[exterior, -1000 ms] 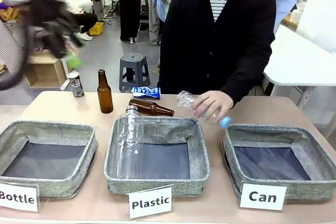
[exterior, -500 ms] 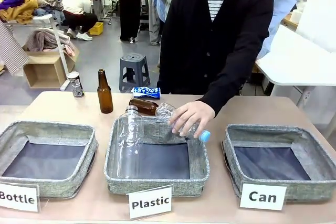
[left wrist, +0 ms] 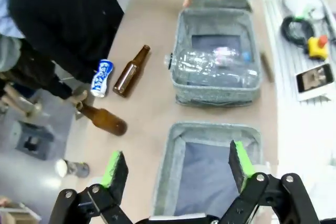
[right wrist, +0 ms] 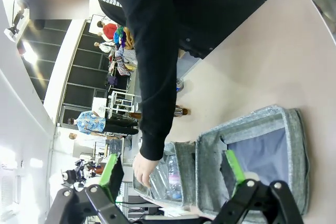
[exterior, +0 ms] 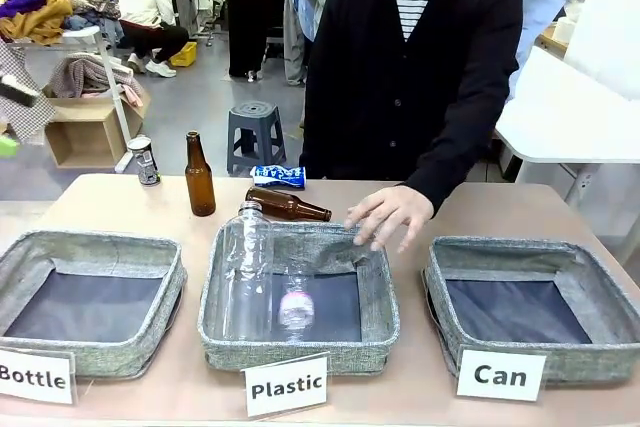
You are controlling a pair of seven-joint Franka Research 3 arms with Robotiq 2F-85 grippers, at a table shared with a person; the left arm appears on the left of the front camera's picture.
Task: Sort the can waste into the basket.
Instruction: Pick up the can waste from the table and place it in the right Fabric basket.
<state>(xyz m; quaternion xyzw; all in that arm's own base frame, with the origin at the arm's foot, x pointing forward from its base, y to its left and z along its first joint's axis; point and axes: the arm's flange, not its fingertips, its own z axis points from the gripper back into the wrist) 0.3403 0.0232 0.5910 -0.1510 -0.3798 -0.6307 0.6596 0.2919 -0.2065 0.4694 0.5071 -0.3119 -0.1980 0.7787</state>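
Both items of can waste stand unmoved at the far edge of the bench. The blue can (exterior: 278, 176) lies just behind the lying brown bottle (exterior: 288, 206). The dark can (exterior: 145, 160) stands upright at the far left corner, near the upright brown bottle (exterior: 199, 177). The Can basket (exterior: 604, 360), at the right end behind its white sign (exterior: 500, 375), holds nothing and shows its dark base.

Change noted: half a second ago the person's hand (exterior: 390, 215) gripped a small clear bottle (exterior: 296, 307) over the rim of the Plastic basket (exterior: 300, 349). That bottle is now inside this basket, beside the large clear bottle (exterior: 247, 272). The person's hand is now empty, fingers spread, above the far right corner of the basket.

The robot's left hand (left wrist: 177, 165) has its fingers wide apart and grips nothing; it hangs above the Bottle basket (left wrist: 169, 167). A second ago this arm was a blur at upper left in the front view.

The robot's right hand (right wrist: 172, 167) likewise has its fingers apart and empty, held high over the bench.
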